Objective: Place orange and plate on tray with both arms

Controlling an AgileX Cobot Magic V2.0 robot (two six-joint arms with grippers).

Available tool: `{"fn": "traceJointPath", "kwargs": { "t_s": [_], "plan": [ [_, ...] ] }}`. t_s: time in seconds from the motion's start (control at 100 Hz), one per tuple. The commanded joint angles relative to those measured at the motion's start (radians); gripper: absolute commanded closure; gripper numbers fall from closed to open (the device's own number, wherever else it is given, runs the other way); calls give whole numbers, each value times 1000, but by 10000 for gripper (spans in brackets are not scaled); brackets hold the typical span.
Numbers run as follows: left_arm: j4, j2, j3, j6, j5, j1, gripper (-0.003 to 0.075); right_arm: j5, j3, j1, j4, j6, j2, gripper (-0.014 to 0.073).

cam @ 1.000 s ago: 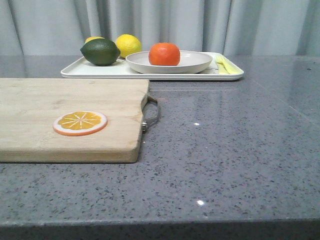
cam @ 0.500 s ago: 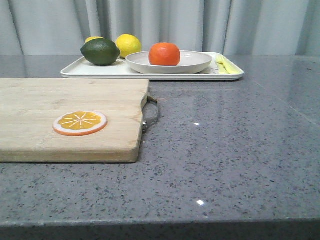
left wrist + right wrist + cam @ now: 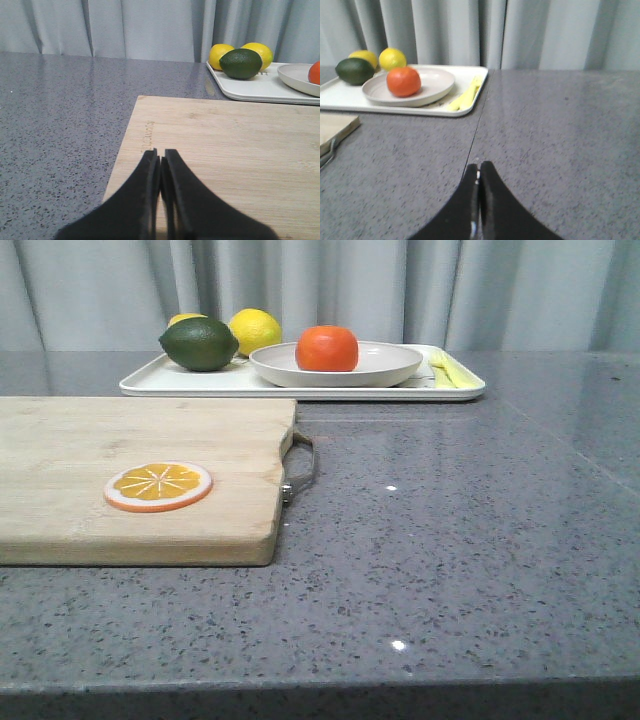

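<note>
The orange [image 3: 327, 348] sits in the off-white plate [image 3: 395, 364], which rests on the white tray [image 3: 200, 383] at the back of the table. The right wrist view shows the orange [image 3: 403, 81], the plate [image 3: 436, 82] and the tray [image 3: 470, 73] too. In the left wrist view only an edge of the orange [image 3: 315, 73], part of the plate [image 3: 296, 78] and the tray's end [image 3: 250, 89] show. My left gripper [image 3: 160, 156] is shut and empty over the wooden cutting board [image 3: 240, 145]. My right gripper [image 3: 478, 168] is shut and empty over the bare grey table, well short of the tray. Neither gripper shows in the front view.
A dark green lime [image 3: 199, 344] and two yellow lemons [image 3: 254, 330] lie on the tray's left part, yellow strips [image 3: 447, 368] on its right. The cutting board [image 3: 140, 475] with a metal handle [image 3: 302, 468] holds an orange slice disc [image 3: 158, 486]. Grey curtains hang behind.
The scene shifts very slightly leftward in the front view. Objects keep their places on the tray and board.
</note>
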Motion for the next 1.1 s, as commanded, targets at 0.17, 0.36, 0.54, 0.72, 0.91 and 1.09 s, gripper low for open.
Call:
{"fn": "traceJointPath", "kwargs": {
  "t_s": [0.17,0.36,0.54,0.72,0.91,1.09],
  "plan": [
    [-3,-32,22,-8,-75,1,739,-368,89,-109,-131,117,-14,654],
    [-3,-32,22,-8,-75,1,739,-375,187,-150,-143,133,-84,654],
    [-3,-32,22,-8,-75,1,739,-306,213,-155,-143,133,-137,654],
    [-3,-32,22,-8,-75,1,739,-293,213,-155,-143,133,-148,654],
    [-3,-32,22,-8,-75,1,739,-293,213,-155,-143,133,-148,654],
    [-3,-32,22,-8,-75,1,739,-293,213,-155,-143,133,-148,654]
  ]
}}
